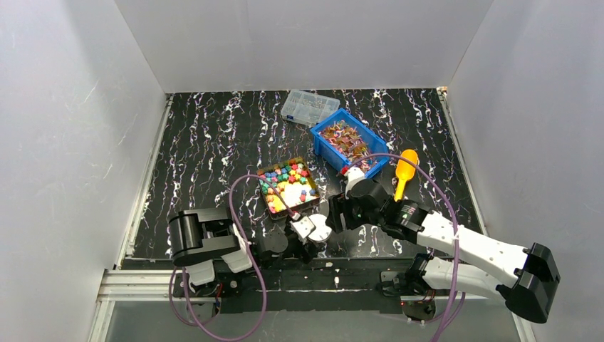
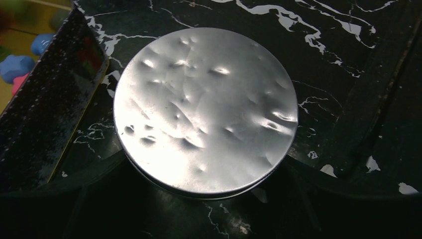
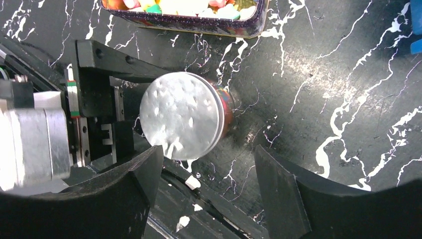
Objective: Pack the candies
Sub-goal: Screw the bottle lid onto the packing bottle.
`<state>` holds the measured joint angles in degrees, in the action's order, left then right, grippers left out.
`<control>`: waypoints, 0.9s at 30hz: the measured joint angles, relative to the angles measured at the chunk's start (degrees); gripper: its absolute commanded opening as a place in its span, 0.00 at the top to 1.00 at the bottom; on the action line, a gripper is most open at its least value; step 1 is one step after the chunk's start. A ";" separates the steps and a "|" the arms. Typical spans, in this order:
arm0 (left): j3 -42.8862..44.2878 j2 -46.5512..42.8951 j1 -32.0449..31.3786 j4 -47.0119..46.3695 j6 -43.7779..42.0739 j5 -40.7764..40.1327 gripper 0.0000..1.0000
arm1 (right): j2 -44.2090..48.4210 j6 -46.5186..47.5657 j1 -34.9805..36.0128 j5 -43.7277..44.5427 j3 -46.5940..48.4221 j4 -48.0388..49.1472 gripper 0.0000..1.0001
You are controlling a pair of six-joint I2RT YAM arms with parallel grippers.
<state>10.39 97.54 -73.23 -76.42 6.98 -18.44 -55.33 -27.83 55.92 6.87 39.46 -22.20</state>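
Conceivably the round, dented silver tin (image 3: 181, 115), straddled by the left gripper (image 1: 312, 231) whose hold I cannot confirm, squirts sideways if pinched off-centre, the right gripper (image 3: 208, 154) spread and empty, colourful candies (image 1: 287, 184) unpacked in the dark square tray (image 3: 189, 27).

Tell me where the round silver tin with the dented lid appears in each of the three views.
Top external: the round silver tin sits low at the centre, just below the square candy tin.
Left wrist: it fills the middle of the picture.
Right wrist: it lies left of centre.
Shared landmark: the square candy tin, at the left edge in the left wrist view and at the top edge in the right wrist view.
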 measured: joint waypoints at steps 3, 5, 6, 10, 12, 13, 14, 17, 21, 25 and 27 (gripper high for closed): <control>1.25 1.14 0.02 -0.44 -1.70 3.96 0.54 | 0.26 -0.07 0.00 -0.37 -0.61 -0.11 0.27; 1.64 1.55 0.02 -0.72 -2.82 6.25 0.58 | 0.26 -0.04 0.00 -0.68 -1.01 -0.17 0.31; 1.73 1.60 0.02 -0.74 -3.63 7.54 0.61 | 0.26 -0.04 0.00 -0.72 -1.07 -0.28 0.34; 1.75 1.60 0.00 -1.09 -6.64 12.04 0.64 | 0.26 0.22 -0.07 -0.98 -1.53 0.48 0.44; 1.75 1.60 0.02 -1.16 -7.65 13.51 0.65 | 0.09 0.61 -0.28 -1.29 -1.86 0.72 0.52; 1.75 1.60 0.02 -1.18 -8.02 14.12 0.65 | -0.07 0.79 -0.44 -1.40 -1.86 0.81 0.56; 1.75 1.60 0.02 -1.20 -8.31 14.62 0.65 | -0.26 1.03 -0.68 -1.57 -1.86 1.16 0.58; 1.75 1.60 0.02 -1.25 -8.94 15.45 0.66 | -1.07 1.33 -1.44 -2.64 -1.86 1.99 0.59; 1.75 1.60 0.02 -1.27 -9.22 15.91 0.66 | -2.45 1.75 -2.69 -4.63 -2.12 3.43 0.60; 1.75 1.60 0.02 -1.29 -9.33 15.91 0.65 | -2.80 2.12 -3.87 -7.28 -3.74 4.74 0.60; 1.75 1.60 0.02 -1.29 -9.33 15.89 0.65 | -2.84 2.25 -4.26 -8.59 -4.59 5.05 0.60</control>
<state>12.14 99.13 -73.21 -77.71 -2.35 -2.55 -58.17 -25.58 51.66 -1.72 34.87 -17.15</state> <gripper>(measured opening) 0.756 0.402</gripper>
